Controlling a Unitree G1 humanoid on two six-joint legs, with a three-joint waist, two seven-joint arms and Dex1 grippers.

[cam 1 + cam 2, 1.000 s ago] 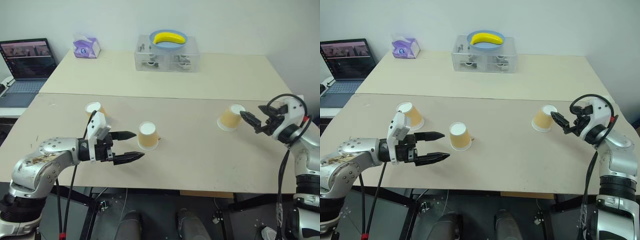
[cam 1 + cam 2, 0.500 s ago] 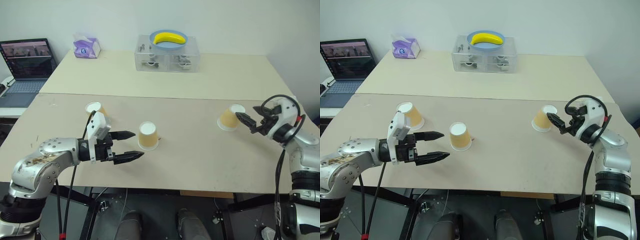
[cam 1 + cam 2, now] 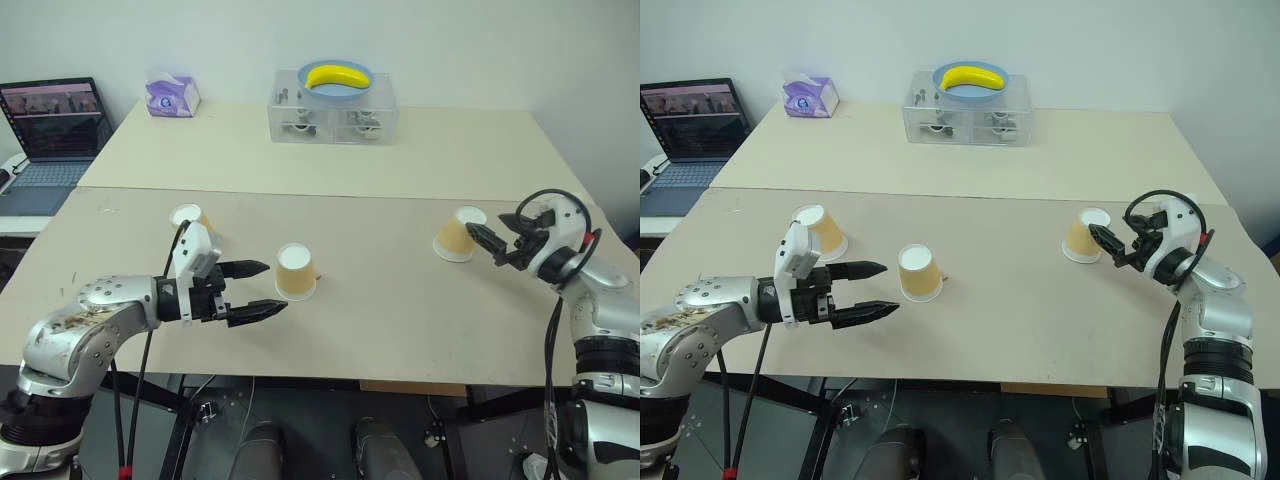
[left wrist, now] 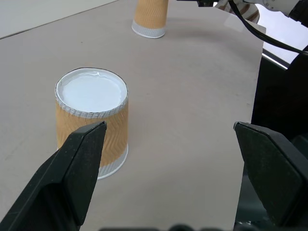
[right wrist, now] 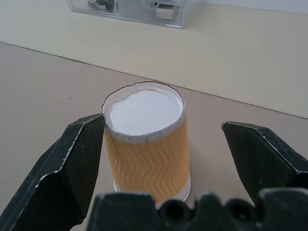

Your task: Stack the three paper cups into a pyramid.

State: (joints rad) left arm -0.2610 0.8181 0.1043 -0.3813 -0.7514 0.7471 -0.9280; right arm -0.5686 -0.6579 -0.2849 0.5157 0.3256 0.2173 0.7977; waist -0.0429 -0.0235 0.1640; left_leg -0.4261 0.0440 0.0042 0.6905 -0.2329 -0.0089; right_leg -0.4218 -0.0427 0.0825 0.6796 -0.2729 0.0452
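Right gripper (image 3: 1103, 243) spread beside an upturned cup (image 3: 1082, 234); left gripper (image 3: 878, 291) spread; banana (image 3: 971, 76) in bowl (image 3: 943, 77).

Right gripper (image 3: 1102, 243) jaws spread, flanking right cup (image 3: 1081, 235). Open tabletop (image 3: 1010, 300) separates it from middle cup (image 3: 919, 273). Left cup (image 3: 820, 231) stands just beside left gripper (image 3: 876, 290). Clear box (image 3: 960, 110) far behind.

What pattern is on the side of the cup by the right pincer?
The cup has a tan-orange zigzag ribbing, with a white base facing up; clearest in the right wrist view.
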